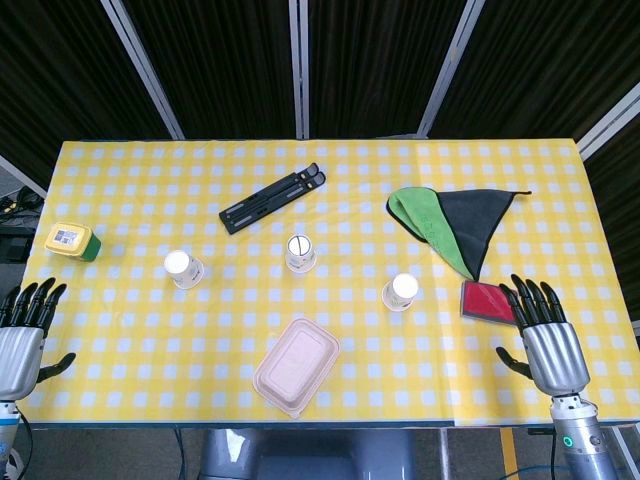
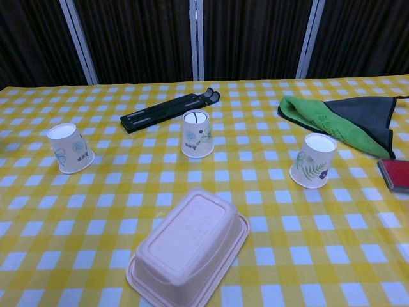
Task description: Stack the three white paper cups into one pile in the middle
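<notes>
**Cups unstacked, both hands idle**

Head view: your left hand (image 1: 22, 340) and right hand (image 1: 545, 335) hover empty, fingers spread, over the table's near corners. The three white paper cups stand rim-down between them: left cup (image 1: 184, 267), middle cup (image 1: 301, 252), right cup (image 1: 403, 291).

Chest view: neither hand shows. The cups sit well apart, likely a starting layout; the beige lidded food box (image 2: 190, 250) lies nearest you.

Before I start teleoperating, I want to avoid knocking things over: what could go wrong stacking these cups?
All three cups stand upside down and apart, so they could tip when gripped. The right cup stands close to the green cloth, which the right hand could snag. The beige container lies just in front of the middle cup, in the arms' path.
</notes>
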